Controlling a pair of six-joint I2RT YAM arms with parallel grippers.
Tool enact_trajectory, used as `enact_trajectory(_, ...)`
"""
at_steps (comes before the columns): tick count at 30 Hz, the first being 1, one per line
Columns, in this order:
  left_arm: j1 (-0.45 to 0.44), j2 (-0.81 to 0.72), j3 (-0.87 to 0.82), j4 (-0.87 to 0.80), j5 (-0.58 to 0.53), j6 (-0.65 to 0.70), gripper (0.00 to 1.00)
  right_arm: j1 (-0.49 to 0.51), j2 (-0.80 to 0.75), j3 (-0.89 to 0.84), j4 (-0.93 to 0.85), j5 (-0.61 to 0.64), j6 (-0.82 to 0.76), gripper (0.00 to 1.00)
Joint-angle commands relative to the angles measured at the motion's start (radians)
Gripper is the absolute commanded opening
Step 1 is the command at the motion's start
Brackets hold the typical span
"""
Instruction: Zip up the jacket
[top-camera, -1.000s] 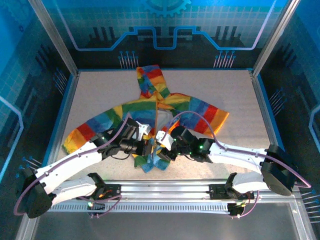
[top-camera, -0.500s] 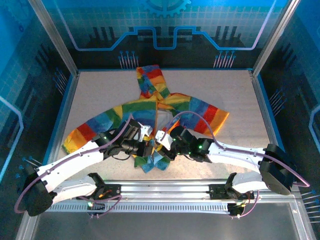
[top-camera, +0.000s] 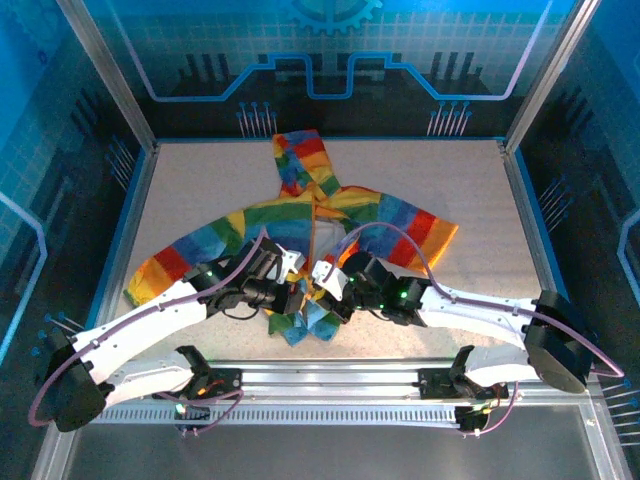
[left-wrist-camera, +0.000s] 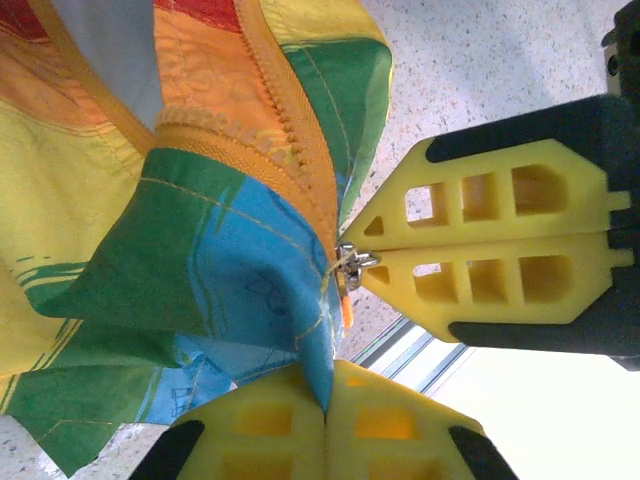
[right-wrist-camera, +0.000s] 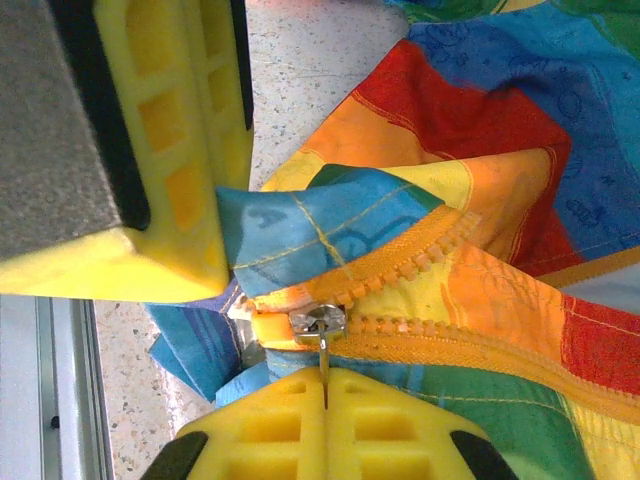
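On the left gripper (left-wrist-camera: 325, 400) the jaws pinched the jacket (left-wrist-camera: 215, 250) at its blue edge; on the right gripper (right-wrist-camera: 325, 388) they clamped the zipper pull (right-wrist-camera: 319, 323)

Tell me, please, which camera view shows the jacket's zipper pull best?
The right wrist view: the zipper pull sits mid-frame, sharp, its tab pinched in the right gripper. The left wrist view shows the pull smaller, at those fingertips. From the top external view it is too small to make out.

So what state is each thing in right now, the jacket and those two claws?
jacket: lying on the table, front unzipped, bottom bunched.
zipper pull: at the zipper's bottom end, pinched.
left claw: shut on the jacket's blue edge.
right claw: shut on the zipper pull.
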Motion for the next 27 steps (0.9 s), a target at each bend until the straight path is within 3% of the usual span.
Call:
enact_trajectory(1,-0.006,0.001,0.031,-0.053,0.0,0.05,0.0,-0.009,-0.014,0.005,-0.009,-0.019,0.029,0.0)
enact_trajectory(9,-0.007,-0.016,0.025,-0.106,0.036,0.102,0.0,-0.018,0.033,0.03,-0.061,-0.101,0.022,0.0)
enact_trajectory(16,-0.005,-0.016,0.023,-0.138,0.087,0.138,0.0,-0.024,0.083,0.044,-0.078,-0.097,0.036,0.0)
enact_trajectory(22,-0.005,-0.012,0.003,-0.142,0.076,0.125,0.0,-0.026,0.082,0.03,-0.056,-0.093,0.053,0.0)
enact_trajectory(27,-0.004,-0.043,-0.03,-0.073,0.062,0.085,0.0,-0.024,0.079,0.014,-0.03,-0.159,0.048,0.0)
